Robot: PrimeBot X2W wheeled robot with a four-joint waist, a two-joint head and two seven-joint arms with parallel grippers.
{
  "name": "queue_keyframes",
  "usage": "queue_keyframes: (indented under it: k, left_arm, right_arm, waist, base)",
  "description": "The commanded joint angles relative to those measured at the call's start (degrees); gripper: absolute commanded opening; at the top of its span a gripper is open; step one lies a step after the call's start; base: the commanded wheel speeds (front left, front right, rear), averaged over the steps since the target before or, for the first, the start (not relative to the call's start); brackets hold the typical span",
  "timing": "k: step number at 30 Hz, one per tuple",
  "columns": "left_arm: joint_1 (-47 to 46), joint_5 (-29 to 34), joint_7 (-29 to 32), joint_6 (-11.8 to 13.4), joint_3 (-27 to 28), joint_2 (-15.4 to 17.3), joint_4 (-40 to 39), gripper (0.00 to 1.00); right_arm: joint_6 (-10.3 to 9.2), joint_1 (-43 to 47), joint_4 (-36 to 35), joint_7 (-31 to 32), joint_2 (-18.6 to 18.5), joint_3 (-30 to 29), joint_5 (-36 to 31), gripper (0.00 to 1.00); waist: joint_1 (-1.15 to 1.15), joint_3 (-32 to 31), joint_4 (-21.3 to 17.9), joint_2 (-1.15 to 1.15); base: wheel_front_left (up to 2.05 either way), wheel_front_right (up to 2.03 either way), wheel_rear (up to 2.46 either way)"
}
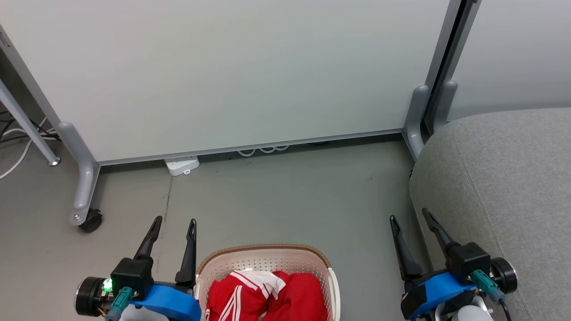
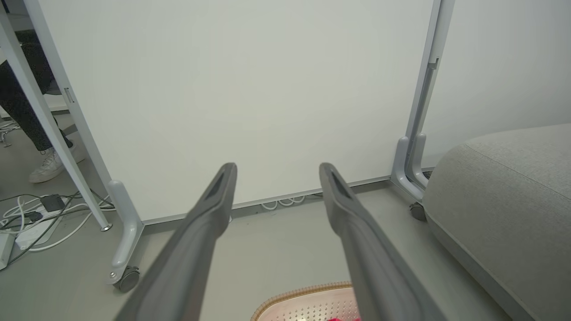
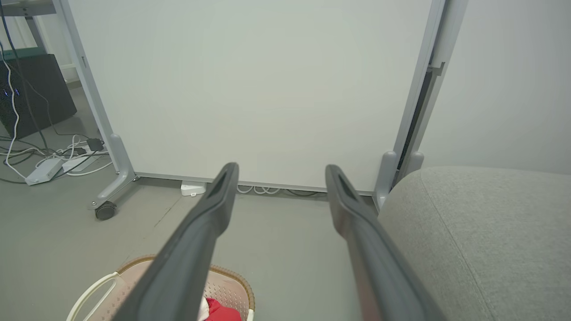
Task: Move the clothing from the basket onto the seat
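I see my left gripper (image 1: 175, 226) low at the left and my right gripper (image 1: 409, 216) low at the right, both spread wide and empty.

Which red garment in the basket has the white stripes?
The left garment, striped with a white panel on top; the right garment is plain red.

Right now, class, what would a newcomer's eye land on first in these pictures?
The bright red clothing heaped in the cream basket at the bottom centre of the head view. Next, the big grey seat at the right, then the white partition panel behind.
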Motion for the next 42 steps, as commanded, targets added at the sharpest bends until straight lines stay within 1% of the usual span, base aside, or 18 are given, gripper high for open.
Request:
queue_keyframes:
  k: [1, 7, 13, 19, 27, 33, 42]
  left_arm:
    - [-1.03, -0.10, -0.22, -0.03, -0.38, 0.24, 0.45, 1.00]
    - [-3.36, 0.86, -0.21, -1.27, -2.07, 0.26, 3.16, 1.00]
    - [-7.92, 1.69, -0.21, -2.37, -3.42, 0.83, 7.00, 1.00]
    - [-14.76, 2.57, -0.21, -3.53, -6.95, 2.27, 13.46, 1.00]
    - [-23.48, 2.64, -0.21, -3.98, -12.42, 4.85, 22.10, 1.00]
    - [-29.29, 0.70, -0.21, -4.02, -17.62, 6.79, 27.74, 1.00]
    - [-35.65, -2.18, -0.20, -3.92, -23.48, 9.07, 36.57, 1.00]
  right_arm:
    - [-0.02, -0.93, 0.07, -0.32, -0.15, -0.10, -0.02, 1.00]
    - [-0.02, -1.82, -0.40, -0.32, -0.14, -0.27, -0.68, 1.00]
    - [-0.03, -4.24, -1.30, -0.31, -0.13, 0.36, -1.09, 1.00]
    - [-0.03, -8.32, -2.46, -0.21, -0.12, 1.11, -1.47, 1.00]
    - [-0.03, -14.44, -3.99, -0.21, -0.11, 2.94, -1.70, 1.00]
    - [-0.03, -18.66, -5.36, -0.20, -0.10, 4.07, -1.80, 1.00]
    - [-0.03, -22.85, -7.29, -0.21, -0.10, 4.91, -1.94, 1.00]
  waist:
    - [0.00, 0.24, -0.23, 0.00]
    - [0.00, 1.83, -1.54, 0.00]
    - [0.00, 6.06, -3.53, 0.00]
    - [0.00, 12.22, -6.10, 0.00]
    - [0.00, 21.82, -9.23, 0.00]
    - [0.00, 28.28, -10.98, 0.00]
    - [0.00, 36.12, -12.49, 0.00]
  base:
    - [0.00, 0.00, 0.00]
    - [0.00, 0.00, 0.00]
    - [0.00, 0.00, 0.00]
    - [0.00, 0.00, 0.00]
    - [0.00, 0.00, 0.00]
    - [0.00, 0.00, 0.00]
    - [0.00, 0.00, 0.00]
